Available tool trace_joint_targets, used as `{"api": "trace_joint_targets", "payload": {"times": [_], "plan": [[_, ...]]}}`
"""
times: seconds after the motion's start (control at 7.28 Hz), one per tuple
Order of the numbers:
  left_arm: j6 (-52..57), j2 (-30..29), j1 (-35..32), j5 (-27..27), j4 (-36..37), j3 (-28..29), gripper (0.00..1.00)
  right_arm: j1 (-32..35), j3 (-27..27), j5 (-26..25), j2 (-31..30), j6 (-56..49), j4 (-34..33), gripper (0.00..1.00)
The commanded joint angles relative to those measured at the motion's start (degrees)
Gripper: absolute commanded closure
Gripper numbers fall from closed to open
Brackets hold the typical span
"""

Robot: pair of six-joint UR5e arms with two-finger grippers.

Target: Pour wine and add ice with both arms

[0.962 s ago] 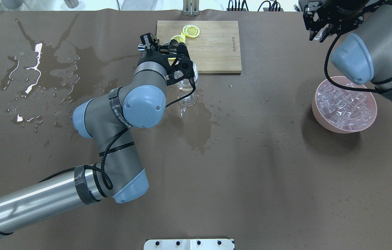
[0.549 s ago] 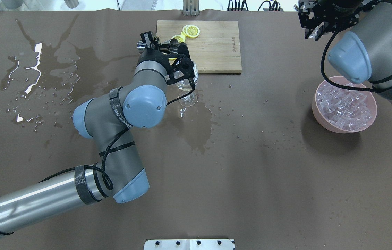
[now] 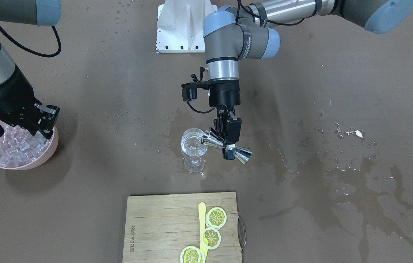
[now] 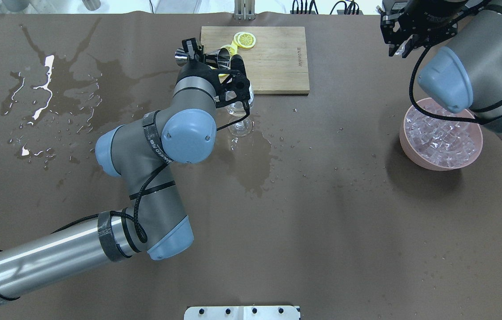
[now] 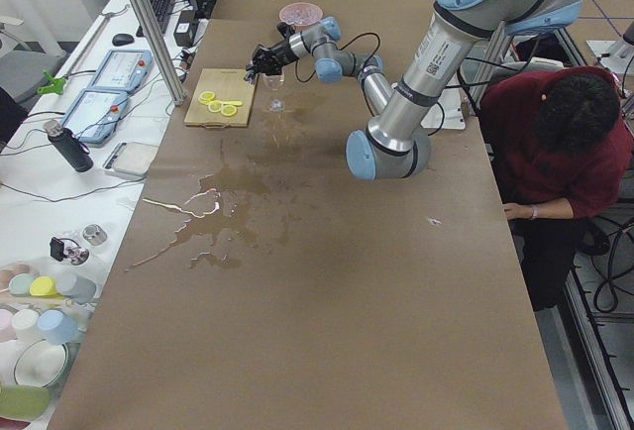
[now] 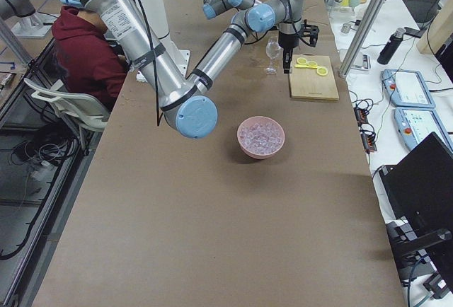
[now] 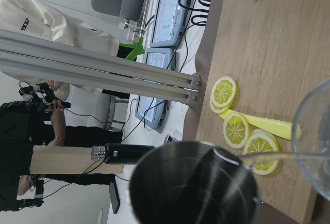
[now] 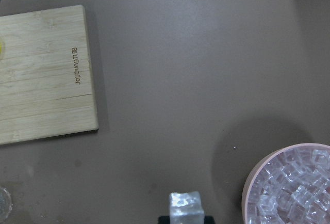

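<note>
Seen from overhead, the ice (image 4: pixel 442 135) fills a pink bowl (image 4: pixel 422 161) on the worktop (image 4: pixel 322 222) at 3 o'clock. Toward 12 o'clock stands the stemmed glass (image 3: pixel 193 148), with the wine (image 3: pixel 192 143) in it. The left end effector (image 3: pixel 228 142) pinches a steel jigger (image 3: pixel 243 154), tipped with its mouth at the glass's rim. Farthest, at the bowl's 11 o'clock, the right end effector (image 4: pixel 400 46) pinches one ice cube (image 8: pixel 184 204).

A single ice cube (image 8: pixel 185 204) sits pinched at the tip of the right gripper (image 8: pixel 185 218). A pink bowl (image 8: pixel 262 170) of ice (image 8: pixel 296 195) stands near it. A wooden cutting board (image 8: pixel 41 74) lies well apart, toward the bench's (image 8: pixel 180 79) far edge.
</note>
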Motion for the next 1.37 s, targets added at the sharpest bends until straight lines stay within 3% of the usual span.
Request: {"api": "trace_joint_targets", "payload": {"times": [0.0, 1.24], "plan": [[2.0, -0.8, 0.1, 0.6, 2.6, -0.1, 1.00, -0.8, -0.8, 0.3, -1.2, -1.9, -0.1, 0.96], [16.4, -2.3, 1.8, 8.0, 2.7, 1.8, 1.00, -2.5, -0.6, 0.3, 0.2, -0.2, -0.1, 0.96]]}}
